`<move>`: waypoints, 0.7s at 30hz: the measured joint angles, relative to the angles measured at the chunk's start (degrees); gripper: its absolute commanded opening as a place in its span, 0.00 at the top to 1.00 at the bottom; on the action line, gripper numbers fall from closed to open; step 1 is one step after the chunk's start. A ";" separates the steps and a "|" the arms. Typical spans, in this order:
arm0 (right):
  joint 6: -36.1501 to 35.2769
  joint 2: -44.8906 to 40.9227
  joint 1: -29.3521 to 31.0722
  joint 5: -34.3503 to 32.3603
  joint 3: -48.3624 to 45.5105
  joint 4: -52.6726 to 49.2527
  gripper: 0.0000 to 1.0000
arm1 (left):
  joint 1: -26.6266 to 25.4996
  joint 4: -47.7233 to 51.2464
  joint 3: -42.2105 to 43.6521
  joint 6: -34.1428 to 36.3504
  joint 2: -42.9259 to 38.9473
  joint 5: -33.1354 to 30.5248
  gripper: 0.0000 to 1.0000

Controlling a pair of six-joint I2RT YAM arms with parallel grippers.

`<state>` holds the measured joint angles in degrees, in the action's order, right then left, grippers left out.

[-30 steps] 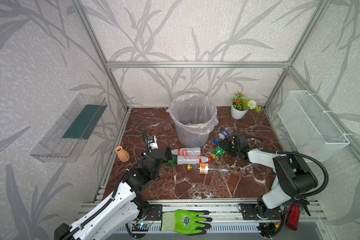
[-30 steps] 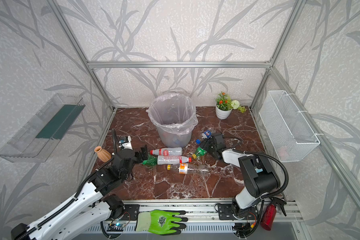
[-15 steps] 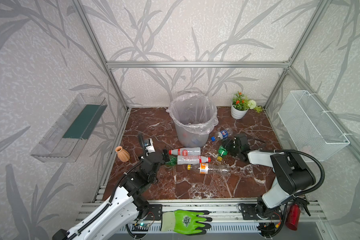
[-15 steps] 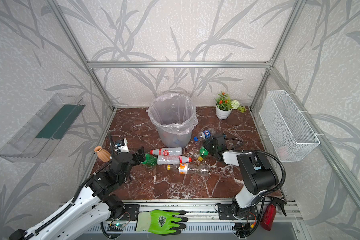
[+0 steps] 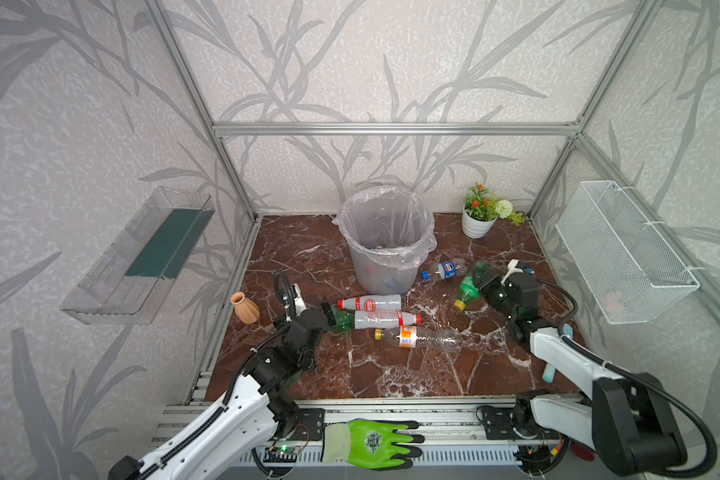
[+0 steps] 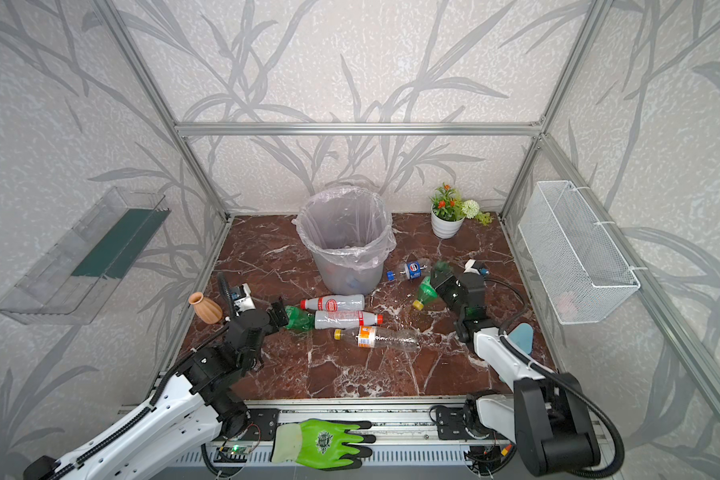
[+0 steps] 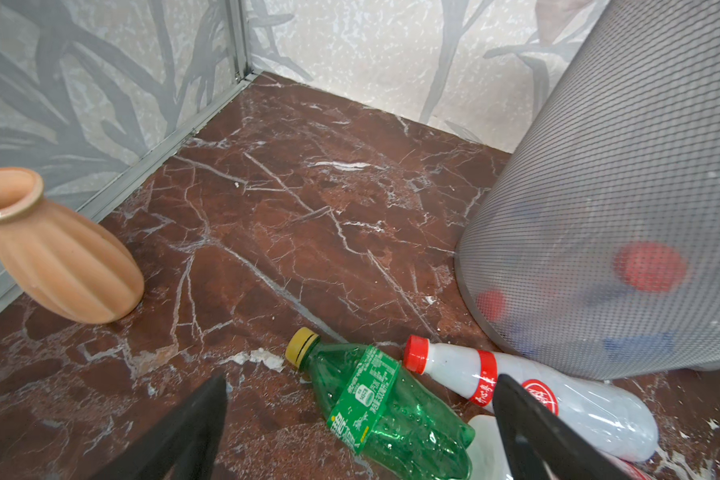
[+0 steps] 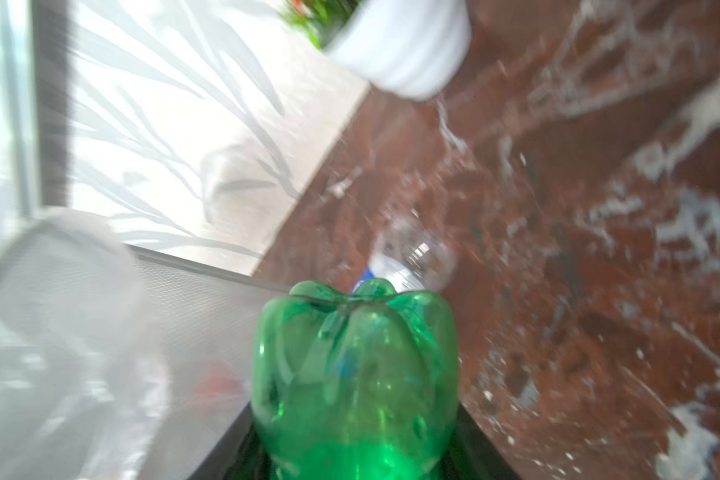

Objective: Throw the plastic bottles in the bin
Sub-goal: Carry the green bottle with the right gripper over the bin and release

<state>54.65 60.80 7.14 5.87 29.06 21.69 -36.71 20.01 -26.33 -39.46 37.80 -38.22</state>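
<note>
Bin point(image 5: 371, 270) stands just left of my right gripper point(image 5: 481, 277), which pinches 1 green bottle point(image 5: 467, 287), cap low, base pointing rearward. My left gripper point(image 7: 362, 415) is spread wide at the cap end of a lying green bottle point(image 7: 375, 399) on the floor point(image 5: 391, 374).

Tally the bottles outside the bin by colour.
green bottles: 2
white bottles with red bands: 2
clear bottle with blue label: 1
clear bottle with orange label: 1
Total: 6
</note>
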 measured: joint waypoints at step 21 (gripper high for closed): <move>-17.14 40.22 21.42 2.32 66.47 -19.58 0.02 | 3.04 3.78 -0.96 -10.10 12.92 8.52 0.01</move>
<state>37.52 101.01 28.56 8.19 95.53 2.11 -33.67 23.79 -27.29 -49.56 50.72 -29.69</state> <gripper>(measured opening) 0.953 0.993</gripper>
